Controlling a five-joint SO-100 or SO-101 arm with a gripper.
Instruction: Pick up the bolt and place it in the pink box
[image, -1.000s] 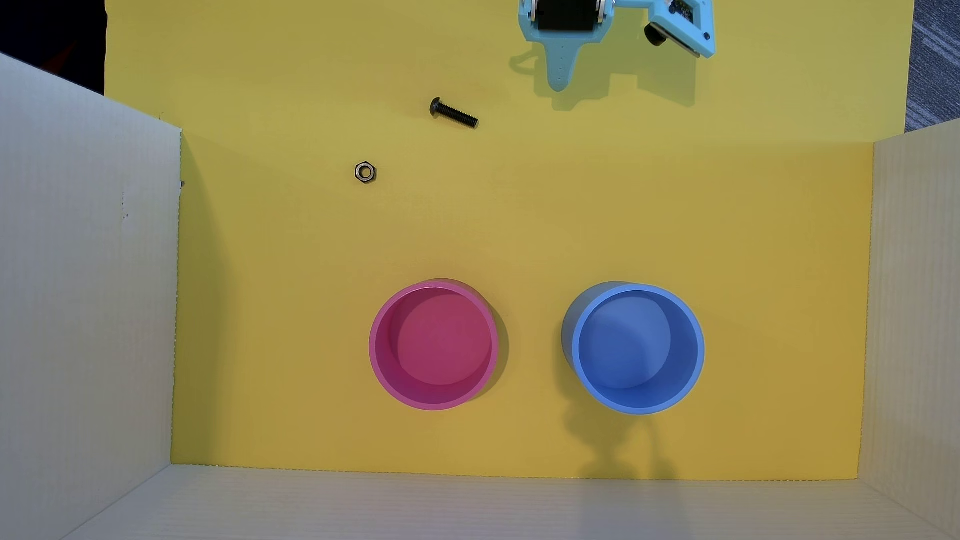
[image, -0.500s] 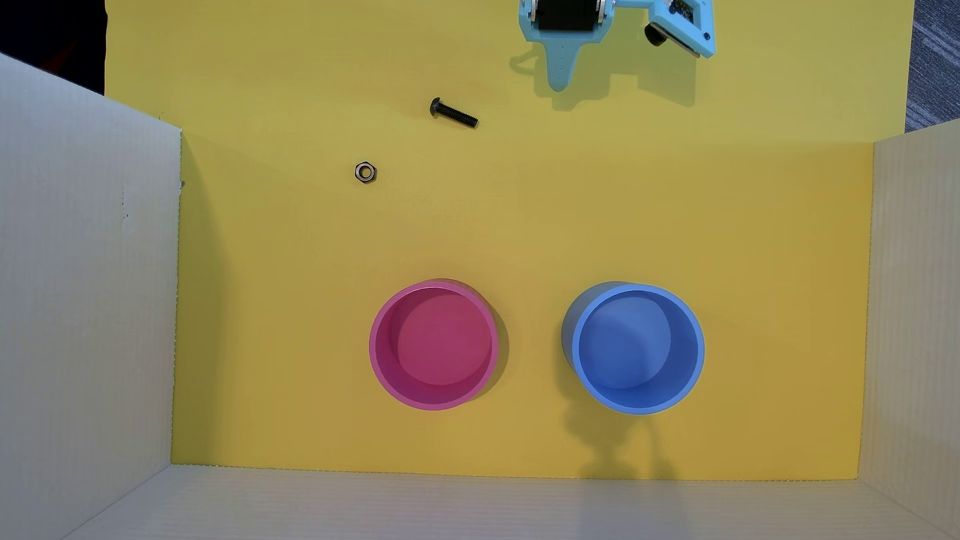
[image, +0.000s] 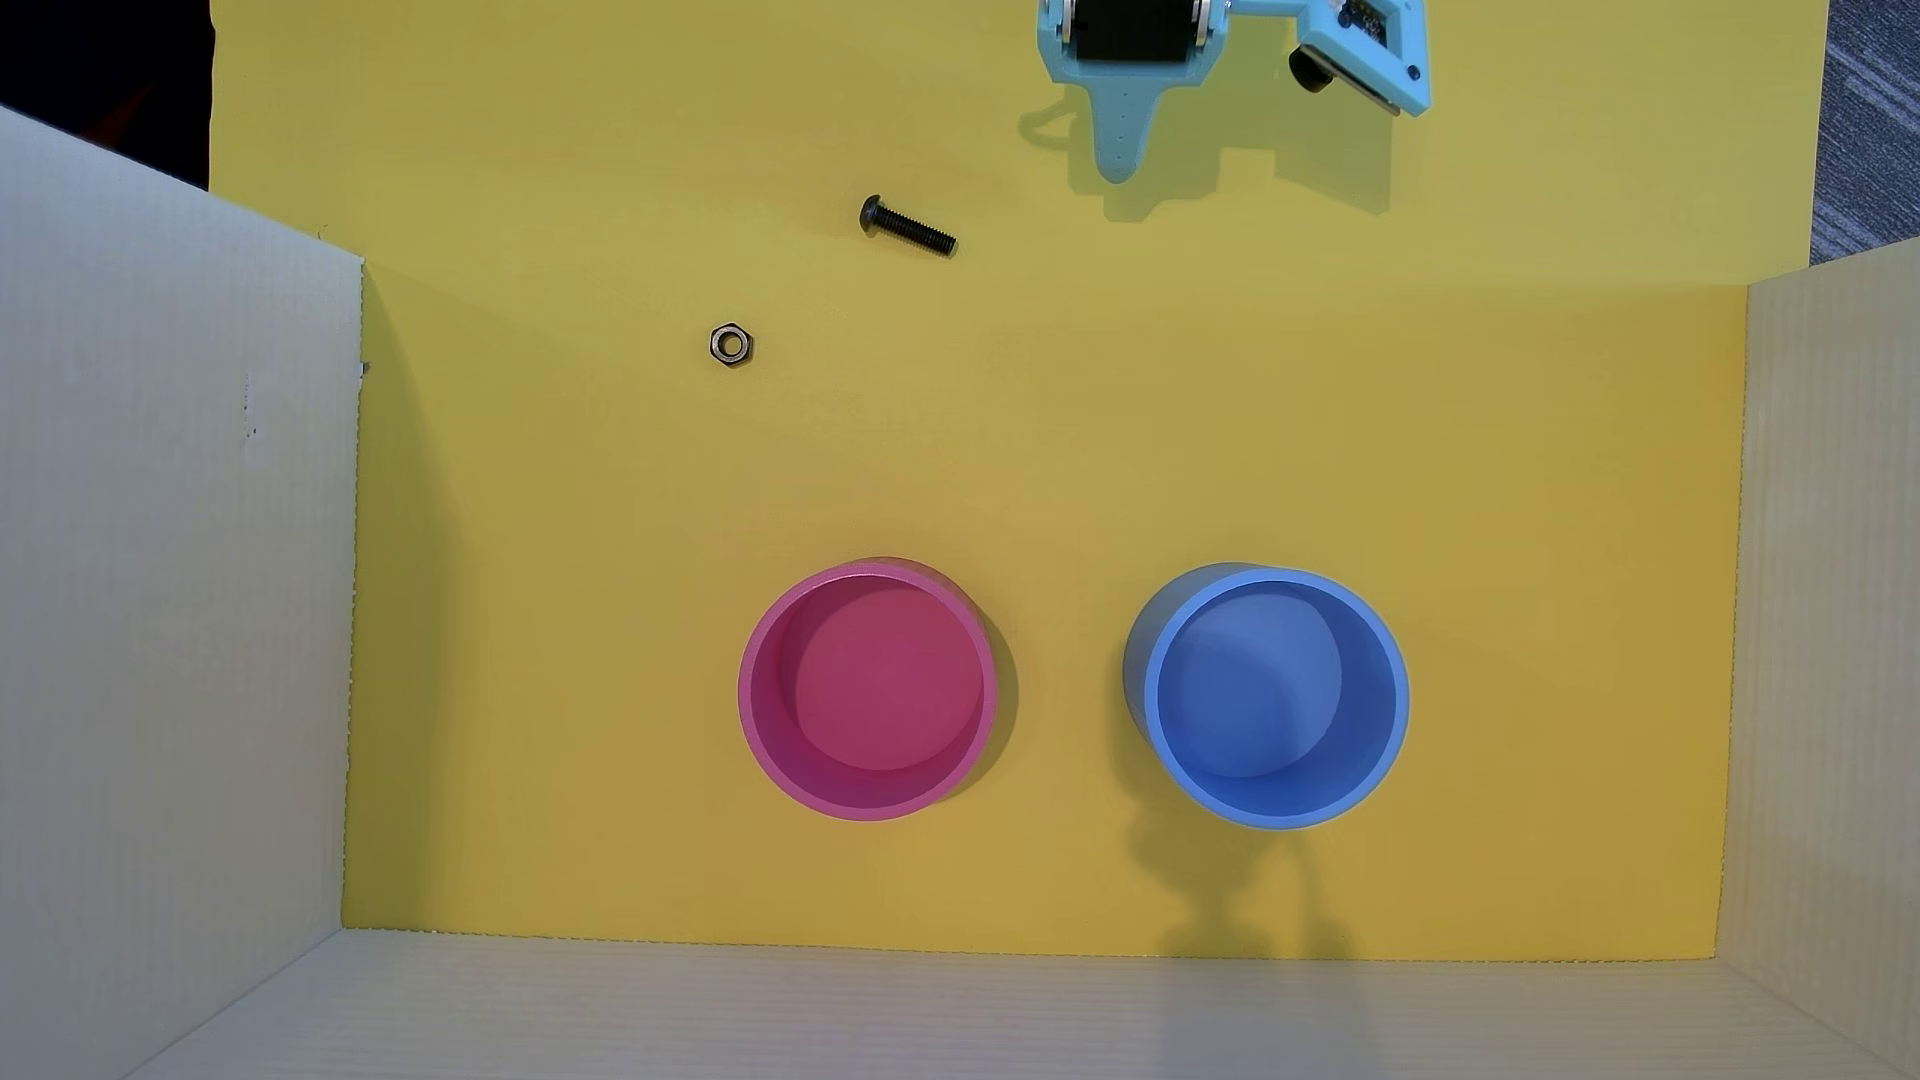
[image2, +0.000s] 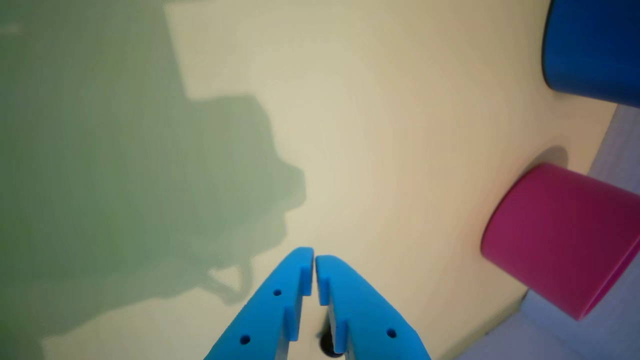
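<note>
In the wrist view the gripper (image2: 314, 259) has its blue jaws pressed together, tips nearly touching, pinching nothing. The bolt (image: 907, 226) lies flat on the yellow mat (image: 1143, 436), left of the gripper in the overhead view (a grey nut (image: 730, 344) sits nearby). The pink box (image: 868, 691) stands well apart, beside the blue container (image: 1273, 696).

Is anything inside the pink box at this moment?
Nothing: in the overhead view the pink box shows only its bare floor. The bolt lies on the yellow mat. The wrist view shows only its outer wall.
</note>
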